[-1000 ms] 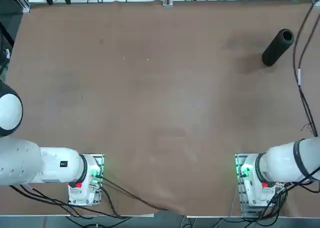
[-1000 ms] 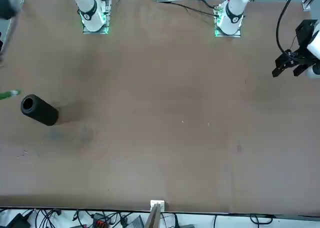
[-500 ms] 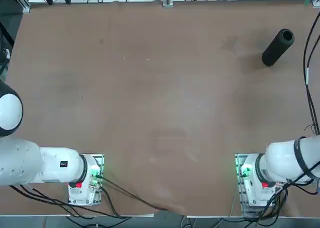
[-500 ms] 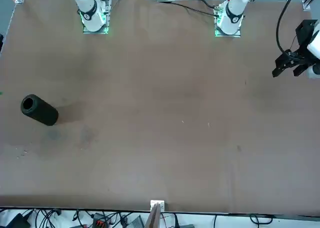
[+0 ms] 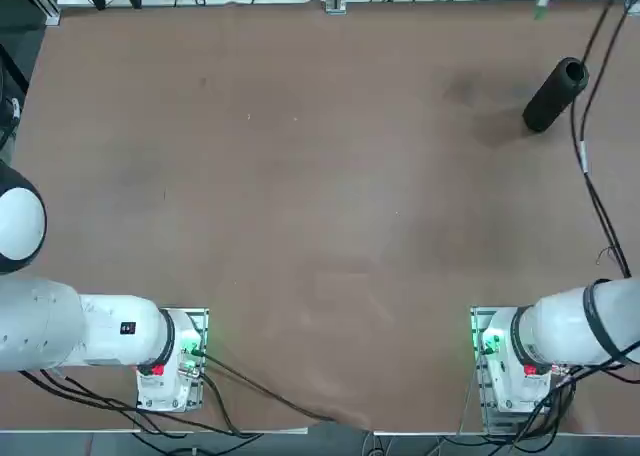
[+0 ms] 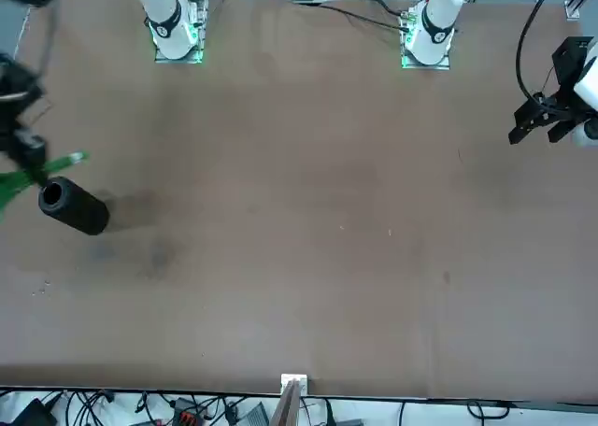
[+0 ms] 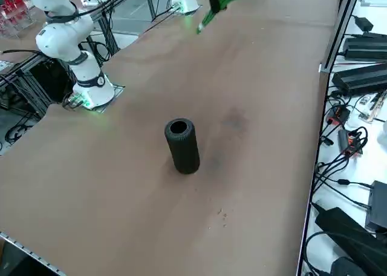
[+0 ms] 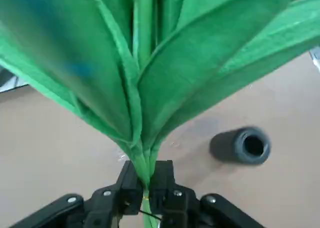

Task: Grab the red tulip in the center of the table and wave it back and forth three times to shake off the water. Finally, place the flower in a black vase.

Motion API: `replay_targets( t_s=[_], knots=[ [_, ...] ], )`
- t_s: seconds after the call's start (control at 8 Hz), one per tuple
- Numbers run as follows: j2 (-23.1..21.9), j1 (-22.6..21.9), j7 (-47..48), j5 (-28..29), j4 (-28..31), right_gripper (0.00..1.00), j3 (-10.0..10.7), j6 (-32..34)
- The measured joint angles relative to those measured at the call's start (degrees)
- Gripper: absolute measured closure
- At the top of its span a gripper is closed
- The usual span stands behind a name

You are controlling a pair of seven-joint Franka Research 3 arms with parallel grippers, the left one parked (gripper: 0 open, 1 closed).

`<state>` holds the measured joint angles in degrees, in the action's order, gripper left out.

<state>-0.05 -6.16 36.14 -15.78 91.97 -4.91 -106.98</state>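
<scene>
You had the right gripper (image 8: 145, 188) clamped tight on the thin green stem of the red tulip (image 8: 150, 88); in the wrist view only leaves and stem showed, no buds; the gripper was raised above the table (image 5: 300, 176), near its edge beside the black vase (image 6: 73, 205); the vase stood upright on the tabletop, mouth open.

No text, label, brand, number or sign can be read anywhere in these views. A small dark patch with pale marks sits on the left arm's white base link (image 5: 126, 328) near the table's (image 5: 300, 176) near-left corner, but what it says cannot be made out.
</scene>
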Motion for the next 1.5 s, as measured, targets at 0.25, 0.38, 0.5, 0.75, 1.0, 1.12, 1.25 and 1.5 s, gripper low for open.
replay_targets(
  t_s=[0.25,0.38,0.5,0.75,1.0,1.12,1.25,1.5],
  knots=[
    [-0.06,-10.04,19.23,-7.69,0.22,0.89,-2.64,4.71],
    [0.15,-13.58,24.71,-9.40,0.31,0.89,-3.02,6.42],
    [0.32,-14.96,26.96,-9.90,0.36,0.89,-3.04,7.37],
    [0.39,-14.28,27.16,-10.59,0.41,0.89,-1.82,7.79],
    [0.49,-8.75,24.30,-13.36,0.57,0.89,-0.01,6.98],
    [0.60,-4.20,23.31,-15.90,1.19,0.89,0.32,5.24],
    [0.71,0.58,22.72,-18.89,2.61,0.89,0.56,2.64],
    [1.05,9.30,22.45,-23.02,5.75,0.89,0.76,-1.82]
  ],
)
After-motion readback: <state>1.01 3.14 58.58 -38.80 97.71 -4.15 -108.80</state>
